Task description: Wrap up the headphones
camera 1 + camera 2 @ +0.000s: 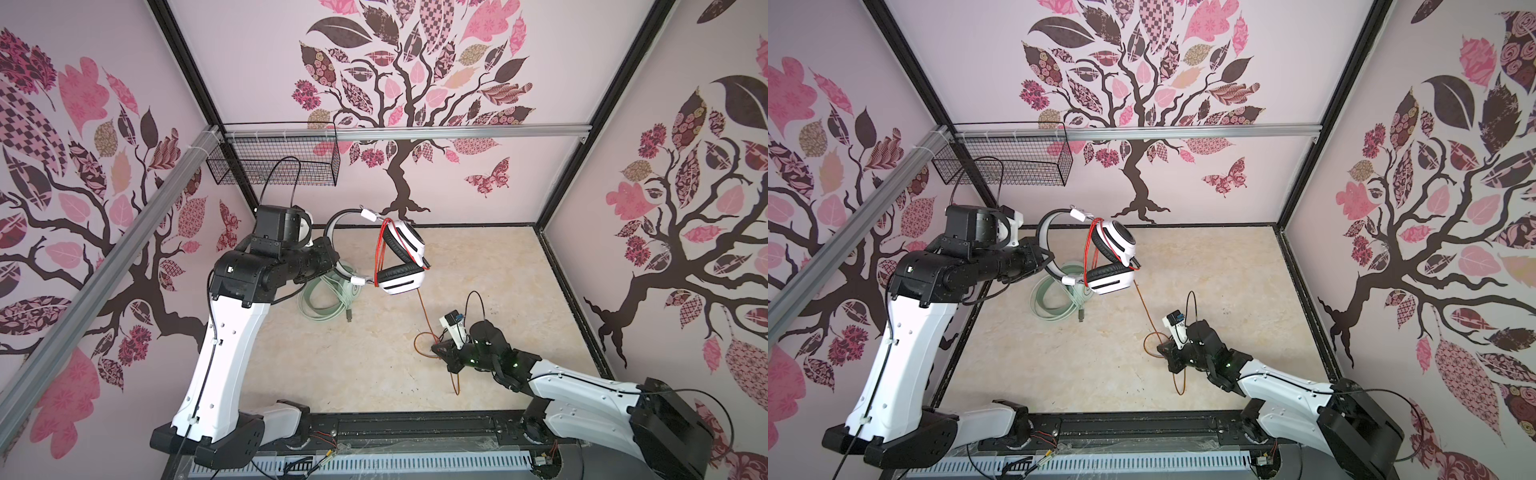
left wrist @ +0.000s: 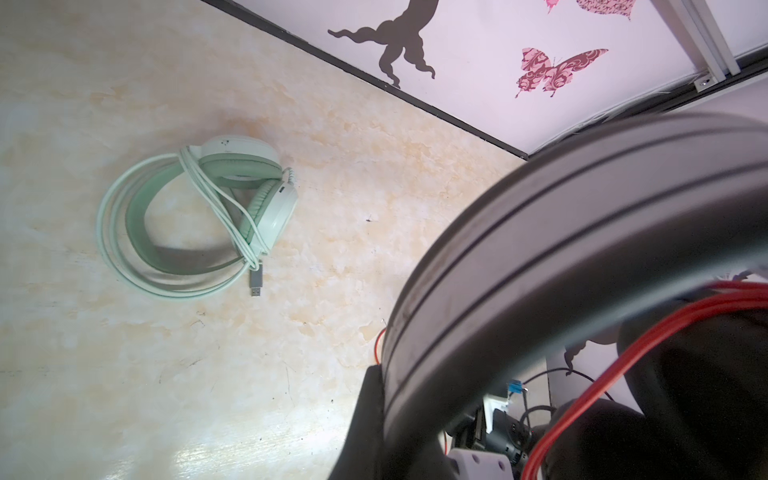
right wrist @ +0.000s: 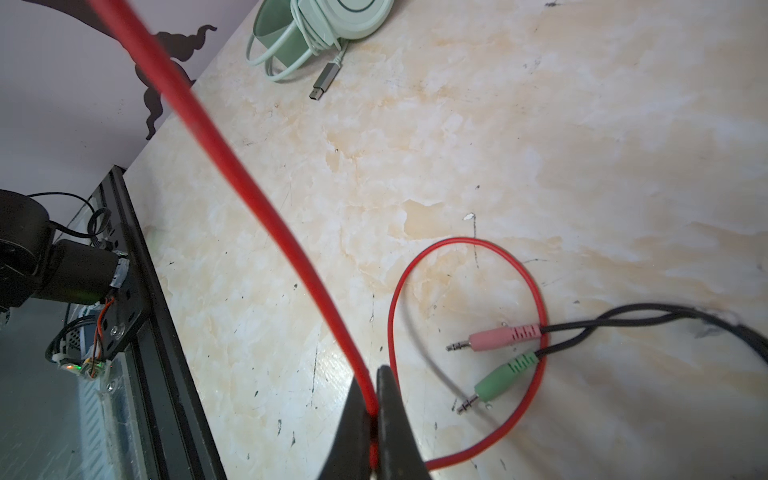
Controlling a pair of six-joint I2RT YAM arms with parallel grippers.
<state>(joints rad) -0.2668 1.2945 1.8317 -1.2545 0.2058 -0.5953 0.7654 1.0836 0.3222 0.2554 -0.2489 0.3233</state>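
Note:
The white and black headphones (image 1: 401, 253) (image 1: 1113, 253) hang above the table at the back. My left gripper (image 1: 330, 259) (image 1: 1045, 261) (image 2: 388, 390) is shut on their grey headband (image 2: 540, 249). Several turns of orange-red cable (image 1: 424, 309) (image 1: 1148, 316) (image 3: 249, 187) lie round the ear cups, and the cable then slants down to my right gripper (image 1: 438, 347) (image 1: 1163, 347) (image 3: 376, 399), which is shut on it low over the table. Beyond the grip the cable loops to pink and green jack plugs (image 3: 505, 336). The mint-green headphones (image 1: 328, 299) (image 1: 1059, 299) (image 2: 199, 220) (image 3: 332, 16) lie on the table, cable coiled round them.
A black wire basket (image 1: 274, 162) (image 1: 1005, 158) hangs on the back wall at the left. The mint cable's USB plug (image 1: 350, 316) (image 3: 324, 85) lies loose beside its coil. Walls close the table (image 1: 374, 374) on three sides, with a black rail along its front.

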